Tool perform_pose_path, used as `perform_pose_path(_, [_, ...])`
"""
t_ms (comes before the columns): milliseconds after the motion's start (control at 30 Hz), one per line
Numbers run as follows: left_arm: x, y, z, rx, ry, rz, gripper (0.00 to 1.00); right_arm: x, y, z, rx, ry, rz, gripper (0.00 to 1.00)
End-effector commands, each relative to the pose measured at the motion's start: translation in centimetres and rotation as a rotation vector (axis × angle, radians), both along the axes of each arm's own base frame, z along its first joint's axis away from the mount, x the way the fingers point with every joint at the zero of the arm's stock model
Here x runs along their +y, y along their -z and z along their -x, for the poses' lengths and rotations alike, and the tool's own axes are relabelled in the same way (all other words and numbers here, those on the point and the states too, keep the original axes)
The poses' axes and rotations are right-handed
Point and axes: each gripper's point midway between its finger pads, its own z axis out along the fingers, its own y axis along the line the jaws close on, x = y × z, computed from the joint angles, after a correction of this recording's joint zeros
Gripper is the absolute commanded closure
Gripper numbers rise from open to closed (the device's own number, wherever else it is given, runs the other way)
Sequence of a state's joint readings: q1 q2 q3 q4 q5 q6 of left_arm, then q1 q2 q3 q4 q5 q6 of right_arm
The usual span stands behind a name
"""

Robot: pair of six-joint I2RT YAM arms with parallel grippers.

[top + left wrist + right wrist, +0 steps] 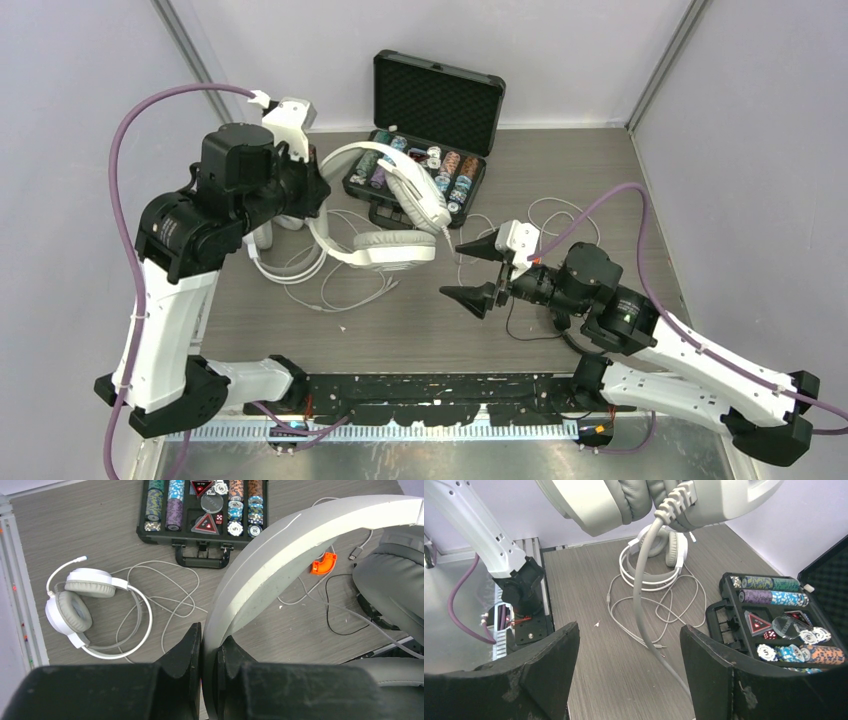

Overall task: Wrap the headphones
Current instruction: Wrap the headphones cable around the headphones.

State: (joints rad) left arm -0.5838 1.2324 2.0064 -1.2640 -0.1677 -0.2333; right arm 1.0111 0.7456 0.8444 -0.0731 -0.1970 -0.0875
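Note:
My left gripper (pixel 318 192) is shut on the headband (pixel 280 565) of a large white over-ear headset (pixel 395 248) and holds it above the table. Its grey cable (pixel 640 590) hangs down between the fingers of my right gripper (pixel 628 630), which is open and not touching it. In the top view my right gripper (pixel 455 268) sits just right of the lower ear cup. A second white headset (pixel 75 605) lies on the table at the left with its cable loosely tangled; it also shows in the right wrist view (pixel 659 550). Of the black pair only a thin black cable (pixel 328 612) shows clearly.
An open black case of poker chips (pixel 430 130) stands at the back centre. A small orange curved piece (pixel 324 563) and a cable plug (pixel 356 554) lie right of it. Loose white cable (pixel 350 285) sprawls mid-table. Grey walls close in both sides.

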Motion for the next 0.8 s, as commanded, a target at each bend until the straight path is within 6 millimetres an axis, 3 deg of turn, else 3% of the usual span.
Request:
perform_pose_path(0, [-0.5, -3.1, 0.9, -0.07, 0.022, 0.117, 1.0, -0.4, -1.9, 0.6, -0.088, -0.029, -0.018, 0.23])
perform_pose_path(233, [-2.6, -4.3, 2.7, -0.078, 0.172, 0.187, 1.0, 0.4, -1.7, 0.3, -0.149, -0.054, -0.004, 0.27])
perform_pose_path(333, [-3.3, -5.0, 3.4, -0.092, 0.221, 0.226, 1.0, 1.0, -2.0, 0.6, -0.159, -0.079, -0.035, 0.4])
perform_pose_path(467, [-3.3, -5.9, 3.5, -0.121, 0.216, 0.258, 1.0, 1.6, -0.8, 0.3, -0.127, -0.079, -0.052, 0.55])
perform_pose_path(767, [-3.4, -9.6, 4.8, -0.214, 0.223, 0.419, 1.0, 2.4, 1.5, 0.1, -0.062, -0.08, -0.091, 0.57])
